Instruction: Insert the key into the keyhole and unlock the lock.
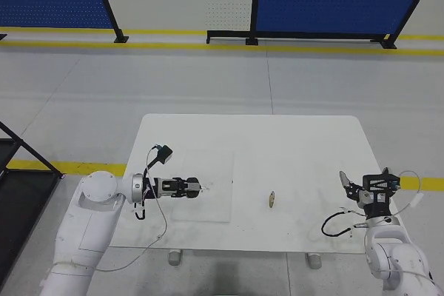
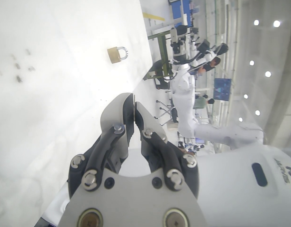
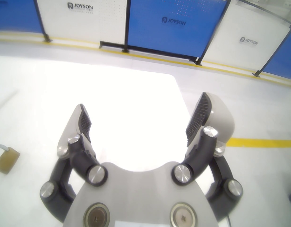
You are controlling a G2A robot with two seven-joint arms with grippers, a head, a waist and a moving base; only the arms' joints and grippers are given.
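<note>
Top view: brass padlock lies between left gripper, pinched shut, and right gripper, splayed wide, probably to steady it.

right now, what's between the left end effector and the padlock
Only a faint, clear sheet and a few small dark specks on the table between the left end effector and the padlock, as the top view shows.

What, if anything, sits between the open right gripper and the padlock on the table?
Nothing visible: only bare white table lies between the right gripper and the padlock, which lies by itself.
</note>
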